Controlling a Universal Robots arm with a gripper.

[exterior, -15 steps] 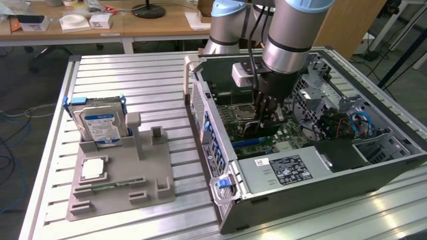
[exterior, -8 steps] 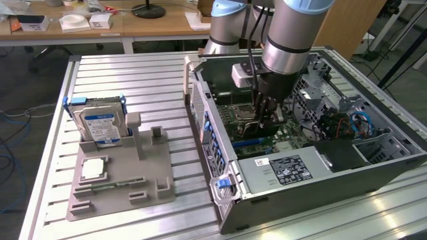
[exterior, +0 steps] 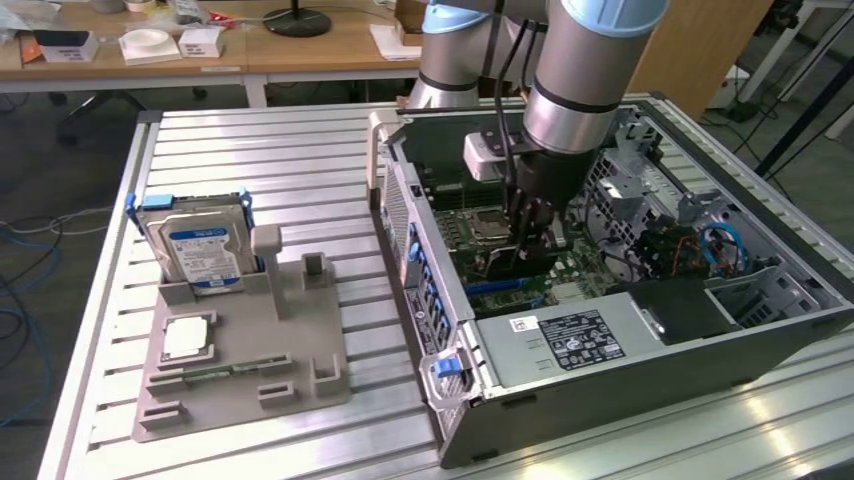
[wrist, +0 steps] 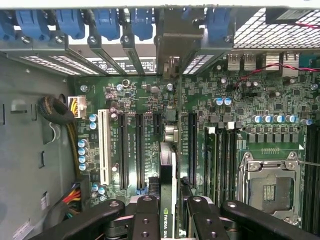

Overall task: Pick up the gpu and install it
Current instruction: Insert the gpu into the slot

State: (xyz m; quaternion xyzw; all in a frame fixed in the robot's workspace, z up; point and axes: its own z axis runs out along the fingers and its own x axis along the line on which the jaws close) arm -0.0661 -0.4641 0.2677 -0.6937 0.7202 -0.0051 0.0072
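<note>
Hand (wrist: 167, 220) grips gpu (wrist: 167, 200) above motherboard (wrist: 240, 125).

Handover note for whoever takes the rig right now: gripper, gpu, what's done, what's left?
Gripper: shut on the gpu, which stands on edge between its fingers.
Position: the arm is down inside the open computer case, with the gpu above the motherboard among the black expansion slots.
Done: gpu picked up and carried into the case.
Left: seating; the card does not yet look pushed home in a slot, though its lower edge is hidden.
On the table, the grey tray holds the hard drive.
</note>
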